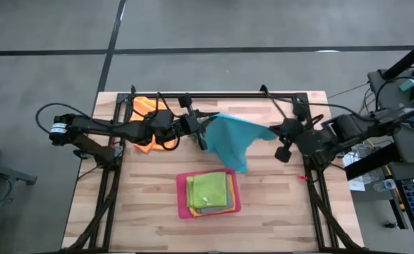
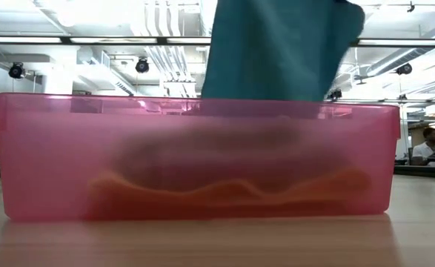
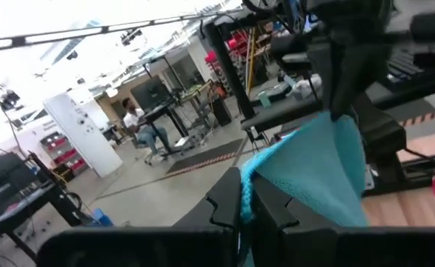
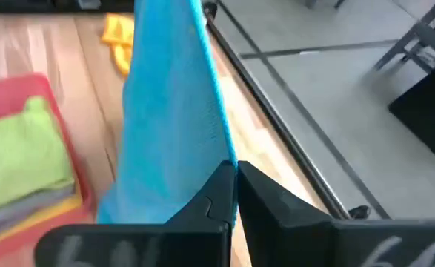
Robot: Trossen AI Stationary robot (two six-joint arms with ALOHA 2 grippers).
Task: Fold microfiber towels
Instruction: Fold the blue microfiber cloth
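Observation:
A light blue towel [image 1: 231, 137] hangs in the air between my two grippers, over the table's middle. My left gripper [image 1: 201, 134] is shut on its left end and my right gripper [image 1: 274, 132] on its right end. The towel's lower tip [image 1: 242, 166] drops toward the pink tray [image 1: 182, 201]. In the low view the tray's wall [image 2: 54, 163] hides that tip. A lime green towel [image 1: 208, 189] tops a folded stack in the tray. An orange towel [image 1: 145, 106] lies crumpled on the table under my left arm. My left gripper pinches the blue towel's upper left corner [image 3: 253, 172] between its two fingers, coming about level from the table's left. The cloth runs off from the fingers toward the other arm and hangs down. My right gripper pinches the towel's upper right corner [image 4: 218, 152] between its two fingers, slanting down from the table's right. The cloth stretches away from the fingers as a long sheet and hangs above the table.
A black metal frame [image 1: 214, 95] runs round the table's far edge and sides. The tray stands in the near middle of the wooden table [image 1: 277, 204]. Bare wood shows to the tray's left and right. A person [image 2: 428, 144] sits far off in the room.

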